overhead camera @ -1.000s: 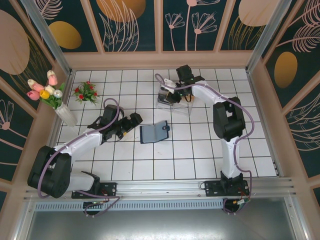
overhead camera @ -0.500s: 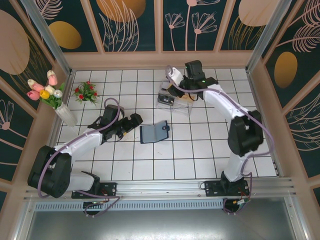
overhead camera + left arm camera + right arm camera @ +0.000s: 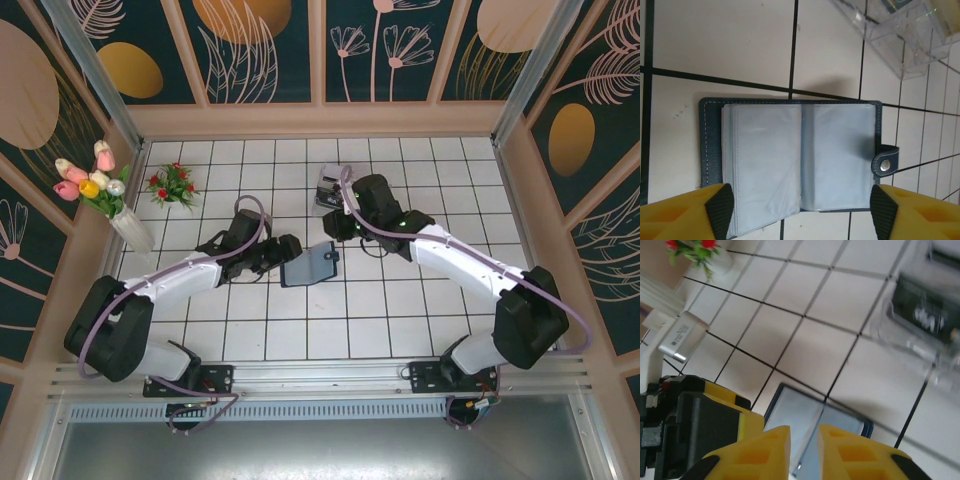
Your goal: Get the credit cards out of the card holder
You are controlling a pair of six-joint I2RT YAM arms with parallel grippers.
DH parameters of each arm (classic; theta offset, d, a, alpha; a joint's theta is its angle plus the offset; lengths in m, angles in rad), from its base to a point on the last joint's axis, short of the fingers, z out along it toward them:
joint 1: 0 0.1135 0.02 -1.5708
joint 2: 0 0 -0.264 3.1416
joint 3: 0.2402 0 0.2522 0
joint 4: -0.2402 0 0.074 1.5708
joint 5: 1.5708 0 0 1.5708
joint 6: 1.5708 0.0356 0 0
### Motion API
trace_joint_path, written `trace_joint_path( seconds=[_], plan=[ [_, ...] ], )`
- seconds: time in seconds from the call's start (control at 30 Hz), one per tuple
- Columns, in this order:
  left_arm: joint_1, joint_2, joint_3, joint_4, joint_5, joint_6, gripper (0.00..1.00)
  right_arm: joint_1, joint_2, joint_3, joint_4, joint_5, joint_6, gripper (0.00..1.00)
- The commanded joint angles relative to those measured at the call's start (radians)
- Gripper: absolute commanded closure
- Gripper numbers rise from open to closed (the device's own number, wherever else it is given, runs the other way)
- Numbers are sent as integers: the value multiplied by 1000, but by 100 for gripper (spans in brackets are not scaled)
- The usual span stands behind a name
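Note:
The card holder (image 3: 308,264) lies open on the white tiles, navy outside, with blue-grey sleeves (image 3: 800,160) facing up and a snap tab on its right. My left gripper (image 3: 801,210) is open at the holder's near edge, and its black-padded fingertips (image 3: 720,206) stand just outside both sides; from above it (image 3: 284,249) is at the holder's left end. My right gripper (image 3: 804,447) hovers over the holder (image 3: 812,422), its jaws open by a narrow gap with nothing between them. Several credit cards lie in the clear tray.
The clear plastic tray (image 3: 330,188) stands behind the holder, partly under the right arm. A small red flower pot (image 3: 173,185) and a vase of tulips (image 3: 120,215) are at the back left. Raised walls border the tiled floor.
The right arm swung from above the tray forward and left to just over the card holder. The left gripper slid right up to the holder and its jaws narrowed.

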Motion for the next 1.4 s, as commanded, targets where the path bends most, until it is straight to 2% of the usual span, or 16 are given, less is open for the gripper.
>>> trace_joint_path(
  seconds=[0.0,0.1,0.2,0.33,0.43,0.7,0.93,1.37],
  plan=[
    [-6,40,17,42,-8,-1,32,15,43,-22,-99,52,282,86],
    [-8,62,14,59,-3,-7,38,60,24,-102,-5,53,363,84],
    [-6,71,13,58,-17,-9,45,70,40,-131,7,46,450,83],
    [-7,93,14,60,-5,1,62,73,79,-172,14,-2,534,91],
    [-9,113,8,76,32,-1,68,80,102,-184,-2,-11,561,93],
    [-9,140,-6,102,47,-7,70,91,166,-142,-51,22,537,90],
    [-9,165,-27,96,12,-17,75,90,231,-52,-126,96,484,85],
    [-9,213,-40,64,-31,-4,76,90,257,-43,-134,136,456,78]
  ],
)
